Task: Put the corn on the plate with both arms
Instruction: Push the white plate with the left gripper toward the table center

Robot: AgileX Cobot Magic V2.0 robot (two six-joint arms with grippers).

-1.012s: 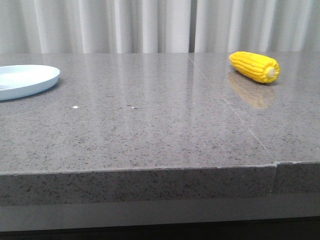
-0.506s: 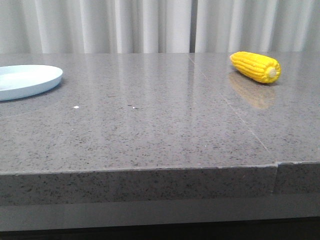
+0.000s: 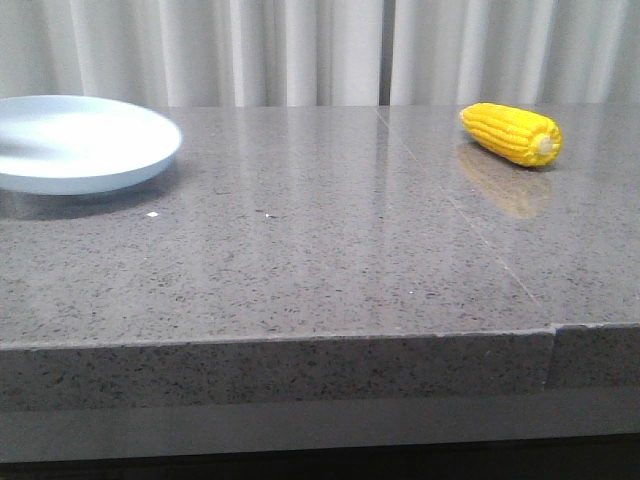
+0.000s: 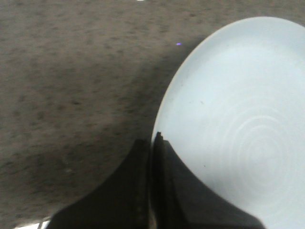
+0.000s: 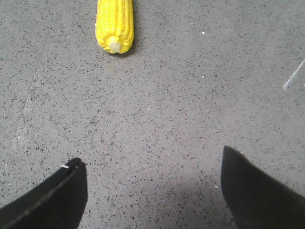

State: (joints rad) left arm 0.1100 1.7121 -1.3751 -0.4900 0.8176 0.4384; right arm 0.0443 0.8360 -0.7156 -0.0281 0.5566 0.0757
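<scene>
The left gripper (image 4: 151, 191) is clamped on the rim of the plate (image 3: 85, 145), which sits at the upper left of the front view, apparently lifted off the table (image 3: 320, 260), likely so it can be carried toward the corn (image 3: 510, 133). The right gripper (image 5: 152, 191) hangs with jaws spread wide over bare table, empty, the corn lying untouched at the upper right of the front view. Against half a second ago, the plate shows further right, higher and fuller, while the corn has not shifted
</scene>
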